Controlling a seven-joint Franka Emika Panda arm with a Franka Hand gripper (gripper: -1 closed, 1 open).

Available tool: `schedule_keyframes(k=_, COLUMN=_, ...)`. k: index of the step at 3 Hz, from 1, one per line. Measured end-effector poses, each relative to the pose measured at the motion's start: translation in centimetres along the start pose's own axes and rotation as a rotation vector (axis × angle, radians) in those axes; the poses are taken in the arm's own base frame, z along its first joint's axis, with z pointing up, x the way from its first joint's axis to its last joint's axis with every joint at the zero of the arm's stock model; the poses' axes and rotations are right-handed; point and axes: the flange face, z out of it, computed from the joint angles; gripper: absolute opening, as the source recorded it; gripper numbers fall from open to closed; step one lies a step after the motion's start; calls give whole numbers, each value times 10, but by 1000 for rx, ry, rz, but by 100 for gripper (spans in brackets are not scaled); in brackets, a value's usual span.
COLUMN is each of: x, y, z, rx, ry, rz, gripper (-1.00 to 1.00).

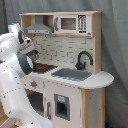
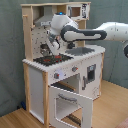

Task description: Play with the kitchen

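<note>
The kitchen (image 1: pixel 92 85) (image 2: pixel 35 82) is a tall toy unit of white panels and pale wood. Its black-red hob (image 1: pixel 44 67) (image 2: pixel 50 59) lies beside the grey sink (image 1: pixel 71 74) (image 2: pixel 82 50) and the black faucet (image 1: pixel 82 59). The oven door (image 2: pixel 70 102) hangs open and down at the front. My gripper (image 2: pixel 51 46) hovers just above the hob, in front of the tile-patterned back (image 2: pixel 37 40). In the first exterior view the white arm (image 1: pixel 15 65) hides part of the gripper.
A range hood (image 1: pixel 39 27) and a toy microwave (image 1: pixel 70 23) sit on top of the unit, close over my wrist. A grey curtain (image 1: pixel 115 40) hangs behind. The floor (image 2: pixel 107 112) is wood. A second small door (image 1: pixel 61 106) with a window is closed.
</note>
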Motion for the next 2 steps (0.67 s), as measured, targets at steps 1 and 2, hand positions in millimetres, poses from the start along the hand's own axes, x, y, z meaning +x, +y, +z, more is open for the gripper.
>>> schedule_keyframes(k=1, x=-11, y=-8, z=29, rx=-29, ry=-103, rz=-69, gripper=-100)
schedule_keyframes(k=2, x=-12, y=-6, z=32, rx=-16, ry=-122, rz=-91, gripper=-100)
